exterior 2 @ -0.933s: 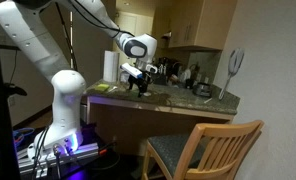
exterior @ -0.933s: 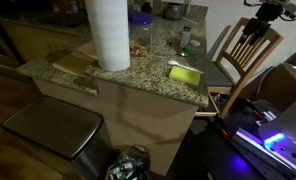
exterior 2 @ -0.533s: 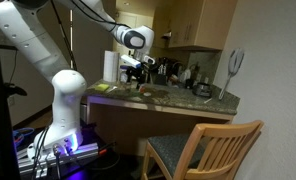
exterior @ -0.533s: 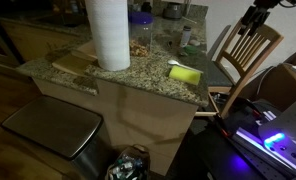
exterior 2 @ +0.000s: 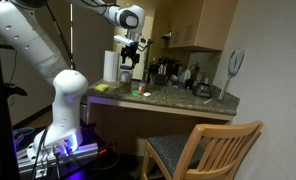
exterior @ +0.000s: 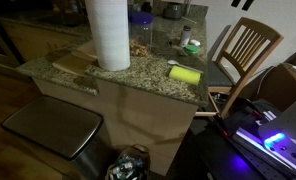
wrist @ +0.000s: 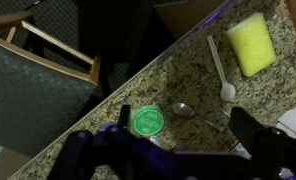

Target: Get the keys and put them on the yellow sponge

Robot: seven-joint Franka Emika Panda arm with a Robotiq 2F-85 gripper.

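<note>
The yellow sponge (exterior: 185,74) lies flat near the counter's corner, next to the chair; it also shows in the wrist view (wrist: 250,44) at the upper right. I cannot make out any keys in these frames. My gripper (exterior 2: 128,56) hangs high above the counter, well clear of the sponge. In the wrist view my gripper (wrist: 188,130) is open and empty, its fingers framing a green lid (wrist: 146,122) and a metal spoon (wrist: 195,115) far below.
A tall white paper roll (exterior: 109,34) stands beside a tan wooden board (exterior: 73,63). A white spoon (wrist: 219,72) lies beside the sponge. A wooden chair (exterior: 248,52) stands by the counter's end. A metal bin (exterior: 50,128) sits on the floor. Bottles and jars (exterior 2: 173,72) crowd the counter's back.
My gripper has risen from just above the counter to well above it and has nearly left the top of an exterior view. The things on the counter have not moved.
</note>
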